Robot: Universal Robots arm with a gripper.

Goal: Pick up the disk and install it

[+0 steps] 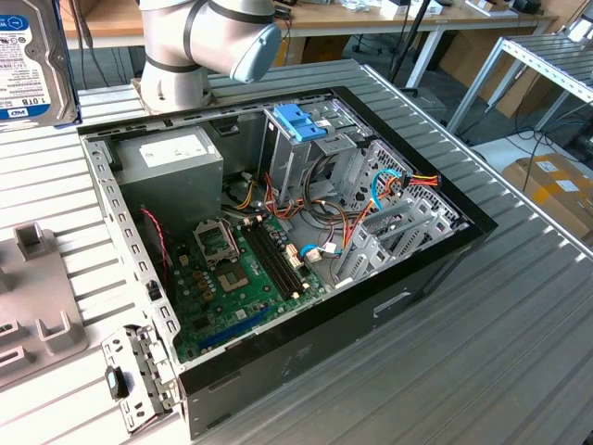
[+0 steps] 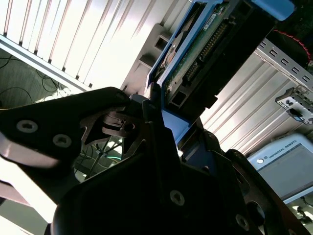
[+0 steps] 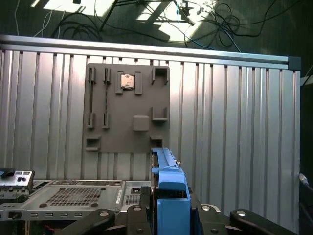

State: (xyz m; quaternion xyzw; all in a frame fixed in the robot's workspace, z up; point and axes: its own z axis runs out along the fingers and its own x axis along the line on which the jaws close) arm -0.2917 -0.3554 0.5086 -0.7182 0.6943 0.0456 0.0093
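- A ribbed metal table [image 1: 519,352] is seen in the exterior view, and the computer case and the fixture plate are carried on it.
- An open computer case [image 1: 352,315] is laid on its side in the middle of the table, with its inside exposed.
- The robot arm [image 1: 208,42] is seen behind the case, at the top of the exterior view.
- A green motherboard [image 1: 241,287] is mounted on the floor of the case, with a grey power supply [image 1: 167,158] beside it, towards the arm.
- A grey fixture plate [image 3: 127,107] is laid flat on the table, outside the case.
- A metal drive cage [image 1: 306,158] is stood upright inside the case, and a light-blue bracket [image 1: 298,120] is fixed at its top.
- The disk [image 1: 32,60] is held in the air at the exterior view's upper left, well apart from the drive cage and outside the case.
- The gripper [image 3: 171,218] is clamped on the disk by its blue carrier, which is seen edge-on between the fingers in the first wrist view.
- A small square chip [image 3: 128,81] is seated in a pocket of the fixture plate.
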